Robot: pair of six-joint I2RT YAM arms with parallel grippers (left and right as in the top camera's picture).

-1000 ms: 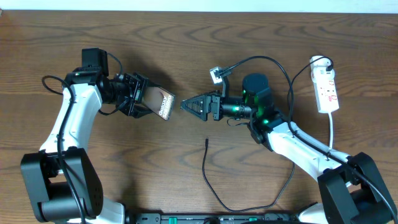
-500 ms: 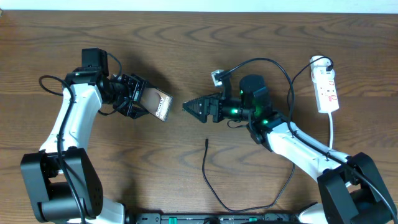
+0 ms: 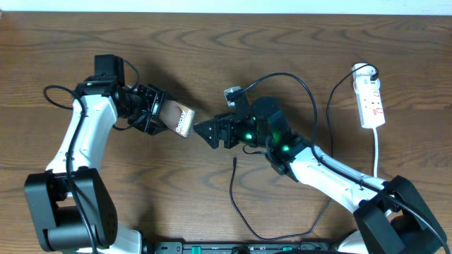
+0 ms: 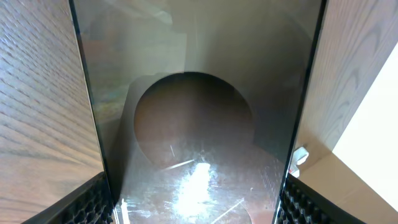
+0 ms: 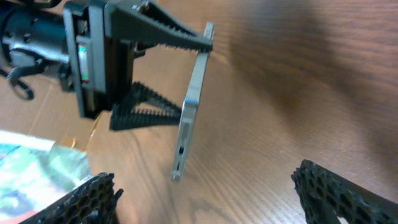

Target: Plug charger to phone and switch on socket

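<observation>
My left gripper [image 3: 161,116] is shut on the phone [image 3: 179,119], holding it off the table with its free end pointing right. The phone's glossy face fills the left wrist view [image 4: 196,124] between the fingers. My right gripper [image 3: 205,130] is open and empty, its tips just right of the phone's end. In the right wrist view the phone [image 5: 191,102] is seen edge-on with its port end toward me, between my spread fingers [image 5: 208,196]. The charger [image 3: 236,197] lies loose on the table, its plug tip [image 3: 234,161] below the right gripper. The socket [image 3: 371,99] lies at the far right.
The socket's white cord [image 3: 378,152] runs down the right side. A thick black arm cable [image 3: 296,81] loops above the right arm. The charger's cable curls toward the front edge under the right arm.
My right gripper moved left and slightly down until its tips reach the phone's end. The left gripper drew the phone a little left. The charger has not moved.
</observation>
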